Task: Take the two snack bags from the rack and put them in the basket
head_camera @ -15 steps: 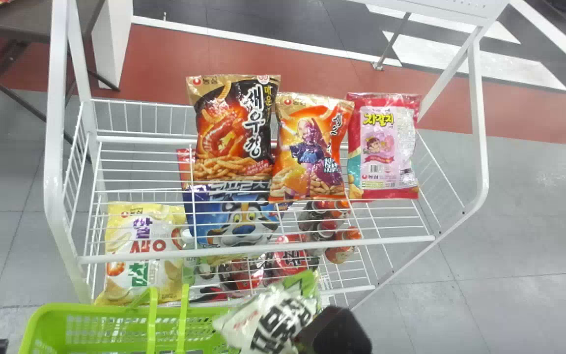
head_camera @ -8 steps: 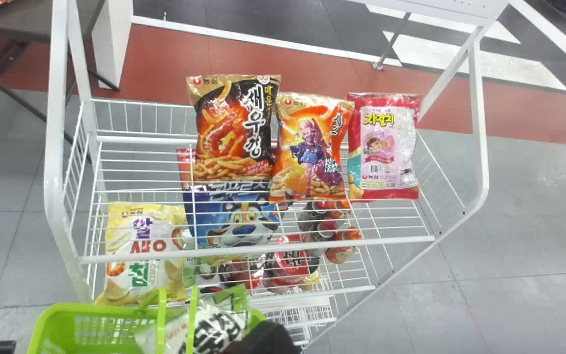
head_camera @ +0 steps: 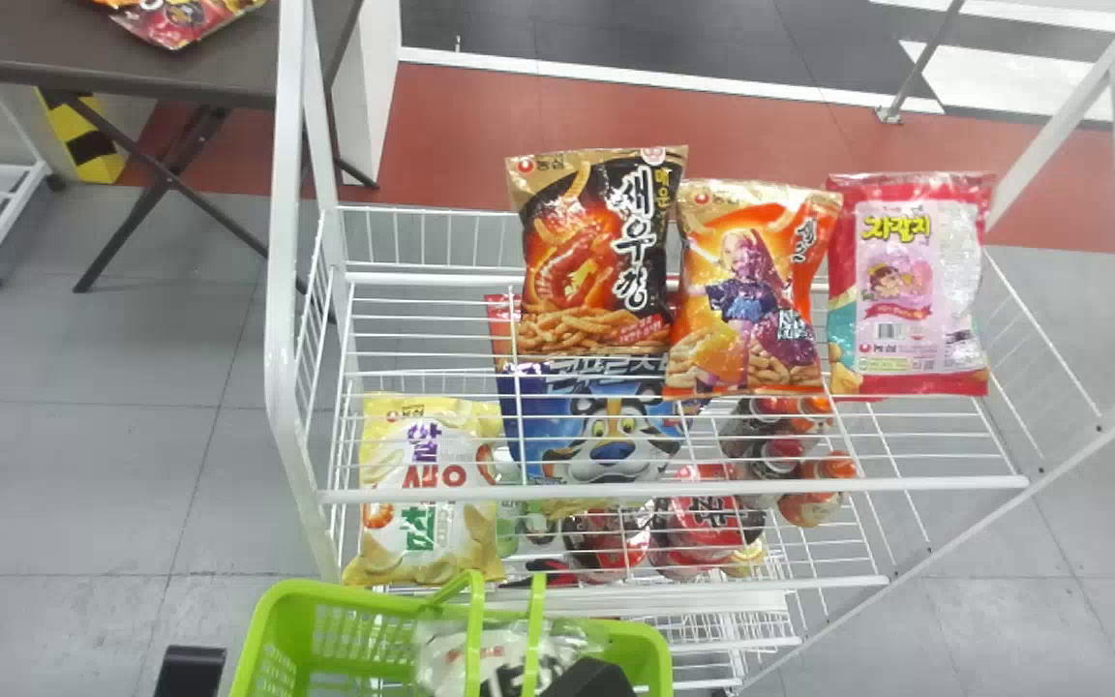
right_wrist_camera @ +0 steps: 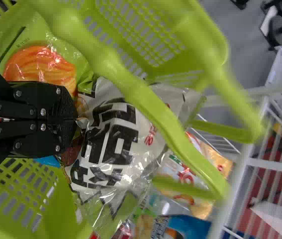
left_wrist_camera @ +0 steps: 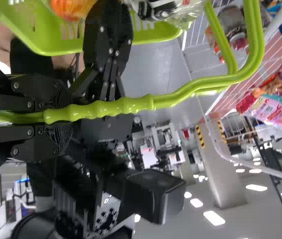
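The orange-printed bag (right_wrist_camera: 41, 64) appears to be in the basket (head_camera: 262, 624) already. The white bag (right_wrist_camera: 106, 134) is inside the rim, pinched by the closed right fingers (right_wrist_camera: 76, 120); its release seems left. The left fingers (left_wrist_camera: 63, 116) clamp the handle (left_wrist_camera: 116, 107). A second ago the white bag hung across the basket's right edge, higher.

Gray floor tiles (head_camera: 112, 387) are spreading out in the head view, and beyond them a red band (head_camera: 461, 126) is crossing, a white line (head_camera: 635, 80) edging its far side. At the left, a dark table (head_camera: 132, 68) is standing on crossed legs beside a white panel (head_camera: 374, 106). A yellow-and-black block (head_camera: 101, 172) is sitting behind the legs. In the left wrist view, ceiling lights (left_wrist_camera: 214, 218) are glowing near a pale column (left_wrist_camera: 220, 169).
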Robot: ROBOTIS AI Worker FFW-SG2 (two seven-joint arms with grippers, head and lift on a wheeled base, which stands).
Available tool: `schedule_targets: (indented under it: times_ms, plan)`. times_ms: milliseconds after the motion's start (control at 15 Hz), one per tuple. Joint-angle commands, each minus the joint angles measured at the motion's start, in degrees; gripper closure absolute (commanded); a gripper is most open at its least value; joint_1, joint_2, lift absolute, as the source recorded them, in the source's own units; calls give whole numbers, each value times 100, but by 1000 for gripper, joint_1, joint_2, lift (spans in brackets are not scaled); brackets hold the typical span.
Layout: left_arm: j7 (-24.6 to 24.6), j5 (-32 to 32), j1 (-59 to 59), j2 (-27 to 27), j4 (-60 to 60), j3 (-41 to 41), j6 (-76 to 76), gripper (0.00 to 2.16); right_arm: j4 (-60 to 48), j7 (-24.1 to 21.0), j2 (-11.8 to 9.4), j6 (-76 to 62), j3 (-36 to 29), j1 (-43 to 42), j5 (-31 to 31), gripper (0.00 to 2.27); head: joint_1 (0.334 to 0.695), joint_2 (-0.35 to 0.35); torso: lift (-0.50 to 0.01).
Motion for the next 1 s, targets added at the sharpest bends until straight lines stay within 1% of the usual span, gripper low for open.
schedule_targets:
  times_ms: [0,67,133,200,400,600,667,733,933]
  plan:
    - [2,-3,5,2,-42,2,0,1872,-43,66,-25,380,-69,37,18,1501,695,-181,-11]
    - [2,-12,5,2,-42,2,0,1872,-87,66,-60,398,-69,55,71,572,695,-196,-11]
    - [2,-12,5,2,-42,2,0,1872,-166,66,-69,451,-69,73,141,22,695,-243,-11]
    - [2,-12,14,2,-51,2,0,1872,-280,57,-60,574,-113,73,159,-1,695,-263,-11]
    - [2,-21,58,2,-95,11,0,1872,-570,48,-34,662,-332,73,369,36,695,-298,-11]
    - [2,-21,67,2,-121,46,0,1872,-834,57,10,697,-754,81,115,39,695,-334,-11]
    - [11,-21,67,2,-121,46,0,1872,-887,74,45,697,-816,81,106,43,695,-339,-11]
    - [11,-21,67,-7,-130,37,0,1872,-939,197,80,679,-913,81,53,53,695,-340,-11]
    - [11,-30,67,2,-121,46,0,1872,-1150,189,195,609,-1229,81,-8,53,695,-329,-11]
